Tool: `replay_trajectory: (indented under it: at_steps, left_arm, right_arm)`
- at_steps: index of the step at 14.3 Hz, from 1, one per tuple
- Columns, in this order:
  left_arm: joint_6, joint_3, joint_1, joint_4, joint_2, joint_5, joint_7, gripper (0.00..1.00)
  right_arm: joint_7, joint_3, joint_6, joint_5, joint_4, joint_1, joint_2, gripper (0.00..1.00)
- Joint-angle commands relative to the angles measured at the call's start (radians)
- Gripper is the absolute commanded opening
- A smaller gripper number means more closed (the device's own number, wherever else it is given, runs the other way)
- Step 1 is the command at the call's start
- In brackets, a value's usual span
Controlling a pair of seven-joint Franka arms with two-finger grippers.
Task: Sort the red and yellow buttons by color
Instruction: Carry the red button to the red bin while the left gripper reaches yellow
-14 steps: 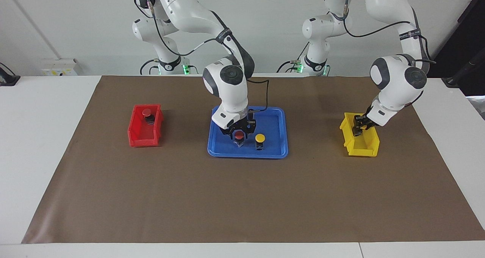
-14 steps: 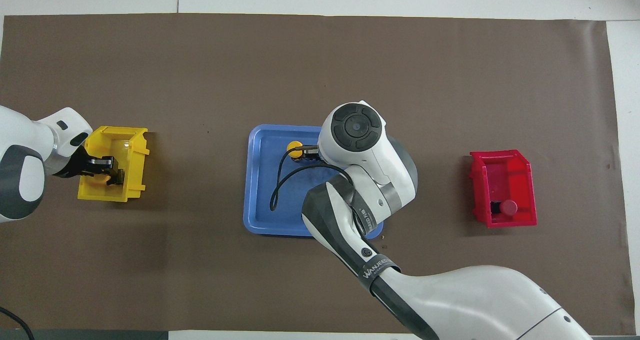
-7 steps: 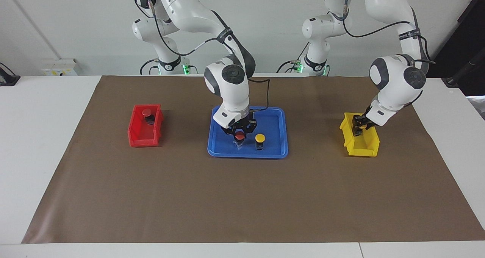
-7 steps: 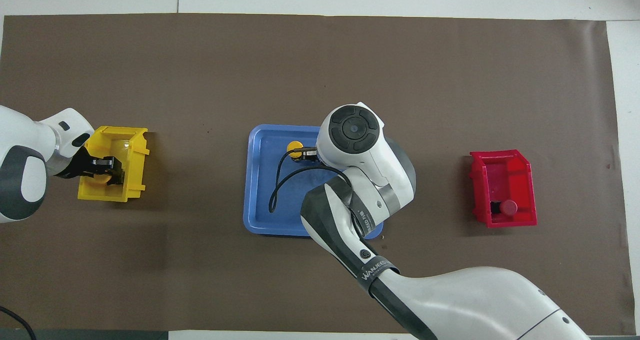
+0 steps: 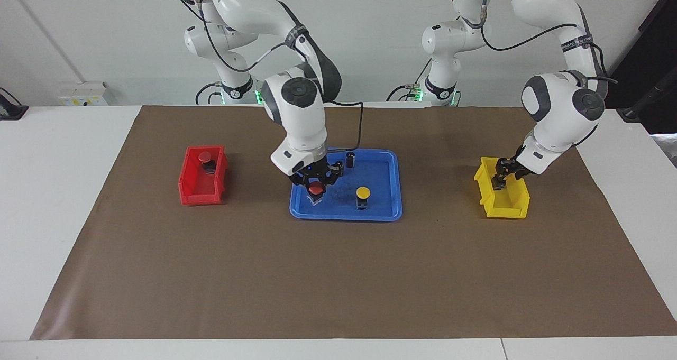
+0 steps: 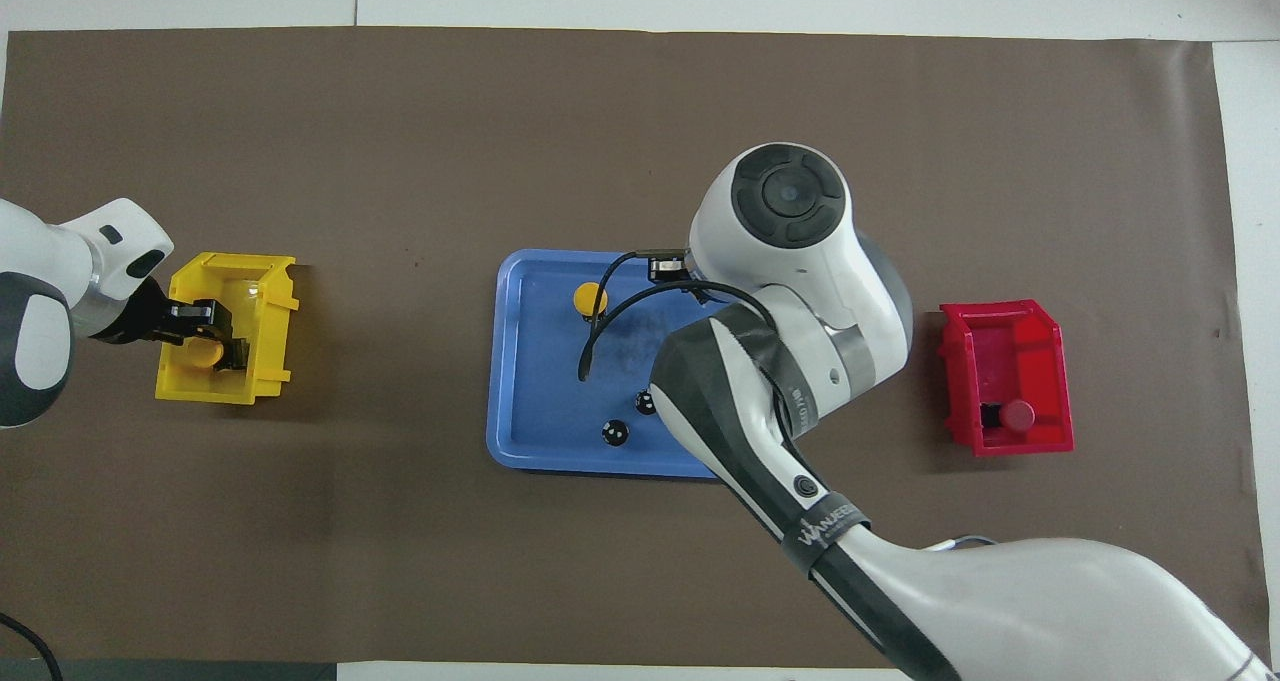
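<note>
My right gripper is shut on a red button and holds it just above the blue tray, at the tray's end toward the red bin. My right arm hides it from overhead. A second red button lies in the red bin. One yellow button stands on the tray. My left gripper is open over the yellow bin. A yellow button lies in that bin under it.
Two dark black-and-silver cylinders stand on the tray, nearer to the robots than the yellow button. A brown mat covers the table. The red bin is toward the right arm's end, the yellow bin toward the left arm's end.
My right gripper has lifted the red button and carried it toward the red bin's end of the tray, uncovering the two cylinders. My left gripper has drawn back a little over the yellow bin.
</note>
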Motion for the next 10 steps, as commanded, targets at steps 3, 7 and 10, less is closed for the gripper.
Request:
replay_trajectory:
  at_steps: [3, 7, 10]
  left_arm:
    - [-0.062, -0.001, -0.044, 0.078, -0.046, -0.029, -0.025, 1.0]
    - [-0.06, -0.012, -0.178, 0.082, -0.108, -0.057, -0.213, 0.99]
    - [-0.023, -0.013, -0.364, 0.11, -0.085, -0.058, -0.45, 0.99]
  right_arm:
    - [-0.296, 0.01, -0.211, -0.002, -0.039, -0.233, -0.137, 0.2]
    - [-0.528, 0.012, -0.229, 0.001, -0.098, -0.409, -0.172, 0.2]
    - [-0.613, 0.012, -0.154, 0.004, -0.198, -0.485, -0.207, 0.2]
